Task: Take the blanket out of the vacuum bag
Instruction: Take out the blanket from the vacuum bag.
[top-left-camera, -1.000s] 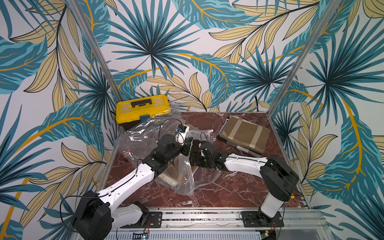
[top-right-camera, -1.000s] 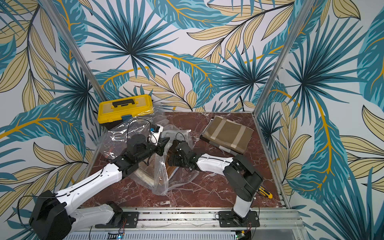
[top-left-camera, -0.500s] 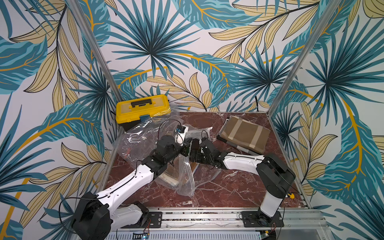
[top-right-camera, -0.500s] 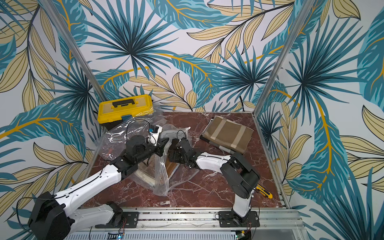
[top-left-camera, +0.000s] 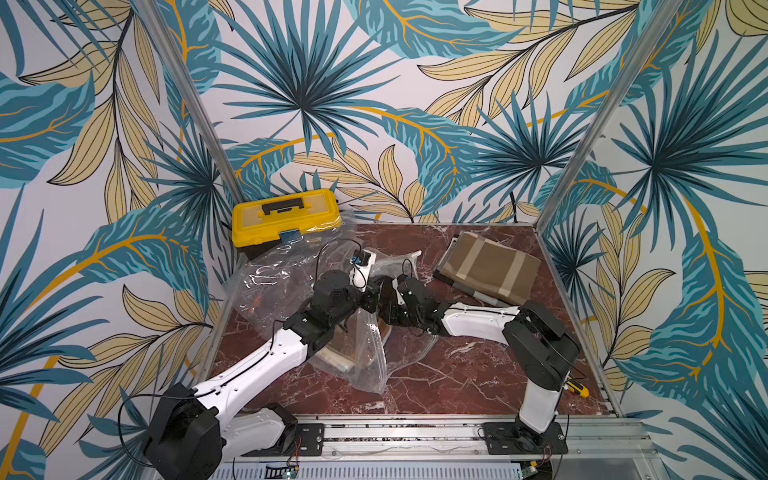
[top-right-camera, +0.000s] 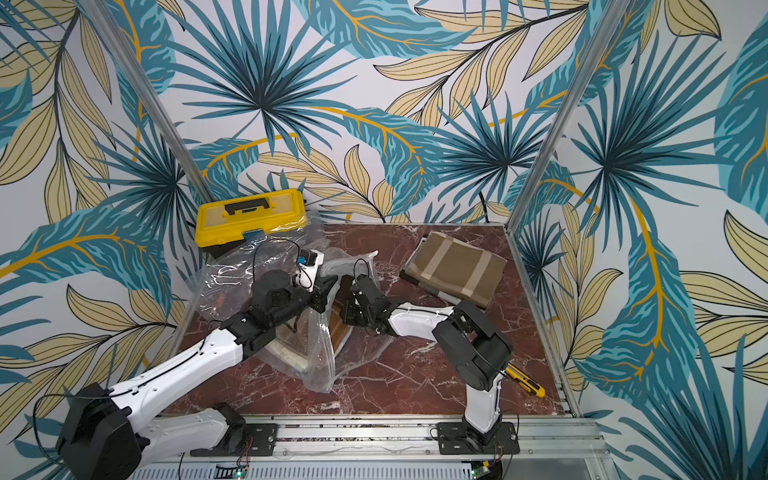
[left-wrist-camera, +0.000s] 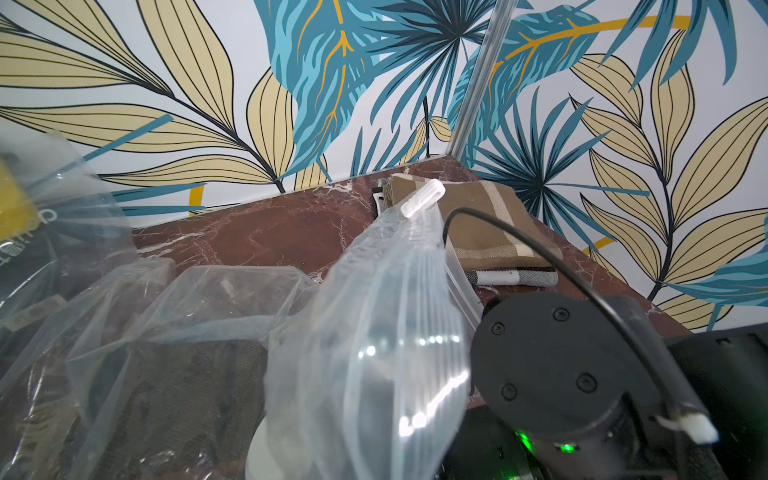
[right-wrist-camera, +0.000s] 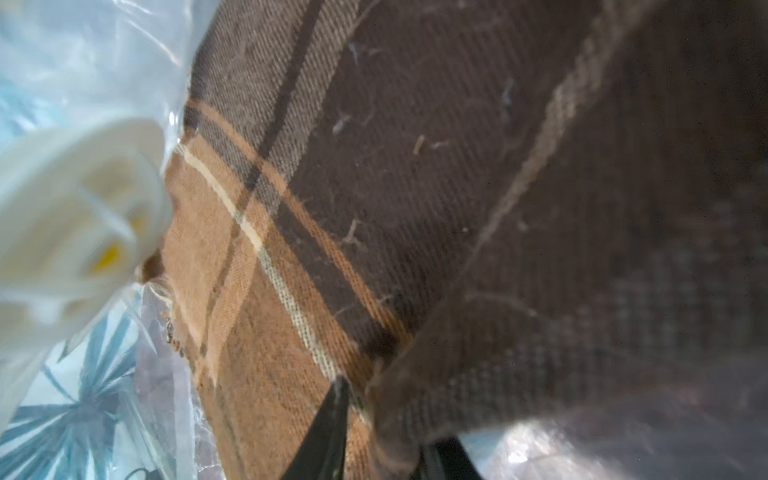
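Observation:
The vacuum bag lies crumpled at the table's left, clear and crinkly. Through the plastic shows a brown plaid blanket. My left gripper is shut on the bag's upper layer at its mouth and holds it raised; in the left wrist view the bunched plastic hides the jaws. My right gripper reaches into the mouth. In the right wrist view the right gripper pinches a fold of the blanket, beside the white valve.
A yellow toolbox stands at the back left, with the bag's edge against it. A second folded plaid blanket lies at the back right. A yellow utility knife lies near the right arm's base. Patterned walls enclose three sides.
The right gripper has pushed left into the bag's mouth and closed from wide open onto a blanket fold. The left gripper has kept its hold on the plastic.

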